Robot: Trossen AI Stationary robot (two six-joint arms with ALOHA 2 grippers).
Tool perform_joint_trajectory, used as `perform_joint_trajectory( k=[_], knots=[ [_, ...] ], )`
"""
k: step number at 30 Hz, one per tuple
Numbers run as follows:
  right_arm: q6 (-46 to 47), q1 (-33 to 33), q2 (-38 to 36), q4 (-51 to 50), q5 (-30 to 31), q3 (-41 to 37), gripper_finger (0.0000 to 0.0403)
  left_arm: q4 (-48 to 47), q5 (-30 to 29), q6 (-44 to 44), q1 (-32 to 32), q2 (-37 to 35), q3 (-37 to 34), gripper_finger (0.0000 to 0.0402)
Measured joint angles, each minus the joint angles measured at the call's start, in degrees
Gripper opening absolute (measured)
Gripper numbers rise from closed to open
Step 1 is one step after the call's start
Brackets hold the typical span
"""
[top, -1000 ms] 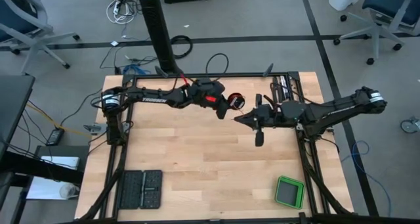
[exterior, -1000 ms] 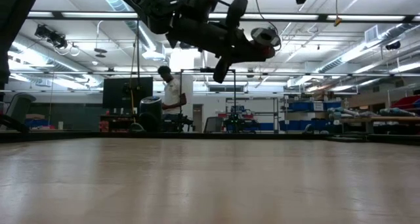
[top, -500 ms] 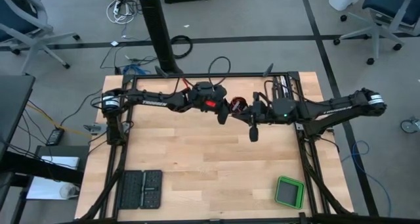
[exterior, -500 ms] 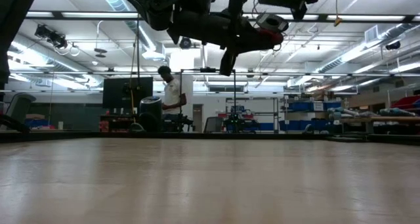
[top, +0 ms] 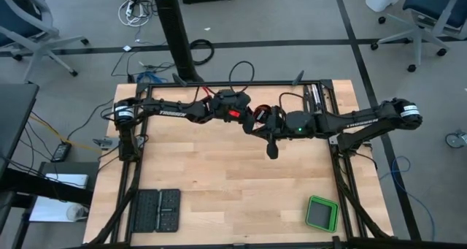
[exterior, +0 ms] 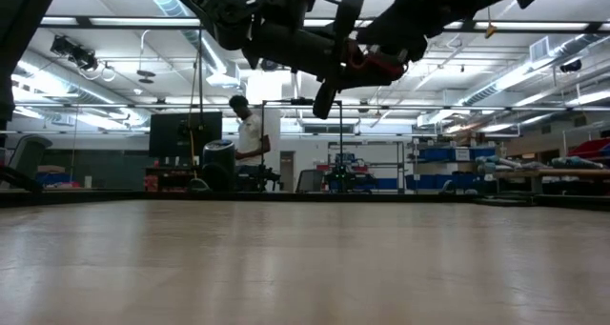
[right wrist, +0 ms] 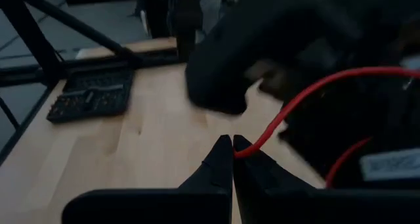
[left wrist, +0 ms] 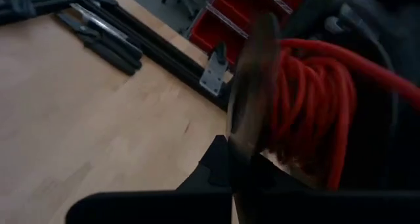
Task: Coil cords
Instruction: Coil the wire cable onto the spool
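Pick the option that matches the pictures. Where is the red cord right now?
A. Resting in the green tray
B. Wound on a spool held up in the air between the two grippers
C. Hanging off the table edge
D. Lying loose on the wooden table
B: the cord is wound on a spool held by the left gripper, well above the table, with a strand pinched in the right gripper.

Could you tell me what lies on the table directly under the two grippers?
Only bare wooden table; left gripper and right gripper meet mid-air around the red cord. The spot directly beneath is empty.
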Motion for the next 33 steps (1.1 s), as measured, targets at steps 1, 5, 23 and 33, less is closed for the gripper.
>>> perform_joint_trajectory(
  k=[1, 5, 23, 33],
  knots=[
    [1.1, 0.1, 0.4, -1.0, -0.3, 0.0, 0.0000, 0.7, -0.1, -0.1, 0.2, 0.0, 0.0, 0.0001],
    [1.2, 1.1, -0.5, -4.6, 2.4, -0.2, 0.0000, 2.5, -1.1, -0.2, 0.8, -0.1, 0.1, 0.0001],
    [1.5, 1.2, -3.5, -7.3, 2.9, -0.1, 0.0000, 11.8, -4.5, -2.9, 0.7, -0.3, 0.5, 0.0001],
    [-1.9, -0.9, -2.6, -16.1, 4.9, 5.6, 0.0000, 6.8, -4.0, 0.7, -1.1, -0.2, 0.4, 0.0001]
  ],
)
